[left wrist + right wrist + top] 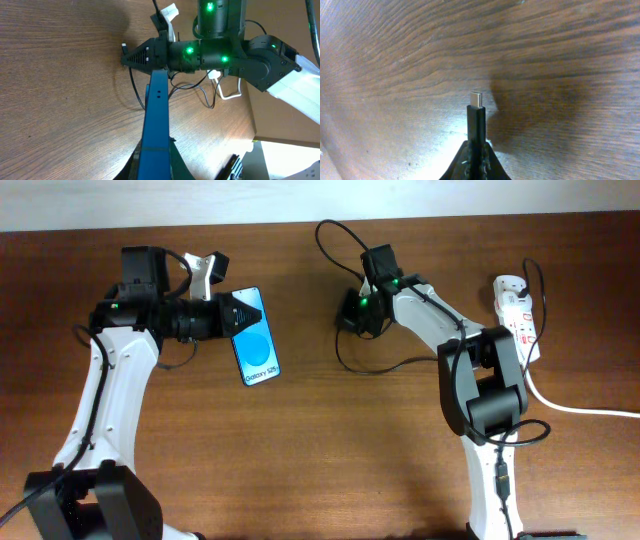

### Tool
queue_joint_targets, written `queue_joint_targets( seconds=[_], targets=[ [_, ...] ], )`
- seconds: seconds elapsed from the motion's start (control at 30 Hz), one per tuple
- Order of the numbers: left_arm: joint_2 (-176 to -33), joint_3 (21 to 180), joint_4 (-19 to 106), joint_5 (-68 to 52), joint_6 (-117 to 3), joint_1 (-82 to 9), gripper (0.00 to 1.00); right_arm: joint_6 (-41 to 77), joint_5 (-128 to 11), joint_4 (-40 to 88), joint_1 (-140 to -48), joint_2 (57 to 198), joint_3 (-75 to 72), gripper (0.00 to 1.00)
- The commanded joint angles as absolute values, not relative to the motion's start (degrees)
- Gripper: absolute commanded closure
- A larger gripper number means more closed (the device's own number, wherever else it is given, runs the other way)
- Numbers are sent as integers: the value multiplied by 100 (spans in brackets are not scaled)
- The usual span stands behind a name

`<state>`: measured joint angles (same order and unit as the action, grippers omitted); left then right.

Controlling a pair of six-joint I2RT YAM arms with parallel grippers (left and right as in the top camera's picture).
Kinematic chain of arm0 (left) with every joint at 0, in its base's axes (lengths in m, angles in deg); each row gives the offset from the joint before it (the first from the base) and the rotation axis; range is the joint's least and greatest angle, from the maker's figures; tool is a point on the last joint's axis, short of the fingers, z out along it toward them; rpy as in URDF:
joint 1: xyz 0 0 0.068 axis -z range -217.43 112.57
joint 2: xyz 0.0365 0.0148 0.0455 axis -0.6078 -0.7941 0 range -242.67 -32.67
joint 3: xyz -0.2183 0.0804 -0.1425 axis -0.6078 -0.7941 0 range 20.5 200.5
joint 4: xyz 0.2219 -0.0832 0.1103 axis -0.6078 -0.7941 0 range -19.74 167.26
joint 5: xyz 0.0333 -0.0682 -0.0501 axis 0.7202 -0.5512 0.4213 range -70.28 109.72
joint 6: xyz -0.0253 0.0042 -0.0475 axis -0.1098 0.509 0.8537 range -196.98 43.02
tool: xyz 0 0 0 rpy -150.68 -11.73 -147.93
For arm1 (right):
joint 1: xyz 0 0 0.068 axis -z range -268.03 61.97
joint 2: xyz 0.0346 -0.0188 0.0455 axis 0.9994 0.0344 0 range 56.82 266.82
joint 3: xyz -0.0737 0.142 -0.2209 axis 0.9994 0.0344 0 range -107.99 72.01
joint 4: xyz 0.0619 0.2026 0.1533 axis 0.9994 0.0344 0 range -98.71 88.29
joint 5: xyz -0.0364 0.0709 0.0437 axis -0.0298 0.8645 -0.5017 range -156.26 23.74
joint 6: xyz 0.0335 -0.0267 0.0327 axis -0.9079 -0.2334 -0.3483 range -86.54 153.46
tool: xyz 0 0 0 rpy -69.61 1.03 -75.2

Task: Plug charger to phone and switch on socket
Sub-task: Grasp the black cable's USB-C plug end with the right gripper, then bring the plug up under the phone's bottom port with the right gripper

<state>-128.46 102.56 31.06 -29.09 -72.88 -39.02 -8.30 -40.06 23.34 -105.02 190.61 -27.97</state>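
The phone (254,338), blue screen with dark text, is held at its upper end by my left gripper (236,312), which is shut on it; in the left wrist view the phone (156,120) runs out from between the jaws (156,162), seen edge-on. My right gripper (352,312) is shut on the charger's plug (476,115), whose silver tip sticks out above the wood. The thin black charger cable (340,355) loops on the table beside the right arm. The white socket (517,315) with red switches lies at the far right.
The socket's thick white cord (575,408) runs off to the right edge. The right arm's base (533,538) stands at the lower right, the left arm's base (90,500) at the lower left. Bare wooden table (330,450) lies between the arms.
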Motion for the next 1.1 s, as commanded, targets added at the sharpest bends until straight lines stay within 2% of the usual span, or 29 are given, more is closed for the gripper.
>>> queue_joint_targets(
  seconds=[0.0, 0.1, 0.2, 0.3, 0.73, 0.9, 0.97, 1.07],
  targets=[
    [-12759, 10309, 3135, -2995, -7225, -3904, 100, -12, -3436, 2360, -10288, 19077, -2918, 96],
    [-12759, 10309, 3137, -2993, -7225, -3904, 100, 1083, -2806, 2387, -10067, 18768, -2918, 96],
    [-12759, 10309, 3156, -2995, -7225, -3904, 100, 2538, -1696, 2994, -9883, 18259, -2918, 96],
    [-12759, 10309, 3161, -2993, -7227, -3904, 100, 3325, -1584, 3814, -9781, 17721, -2918, 96],
    [-12759, 10309, 3159, -2995, -7227, -3904, 100, 4226, -1759, 5825, -9256, 15973, -2902, 96],
    [-12759, 10309, 3159, -2995, -7227, -3904, 100, 3843, -1667, 5095, -9239, 14838, -1615, 96],
    [-12759, 10309, 3159, -2995, -7227, -3904, 100, 3435, -1139, 4196, -9239, 14406, -590, 96],
    [-12759, 10309, 3159, -2995, -7227, -3904, 100, 2464, -1112, 2911, -9250, 13903, 833, 95]
  ],
)
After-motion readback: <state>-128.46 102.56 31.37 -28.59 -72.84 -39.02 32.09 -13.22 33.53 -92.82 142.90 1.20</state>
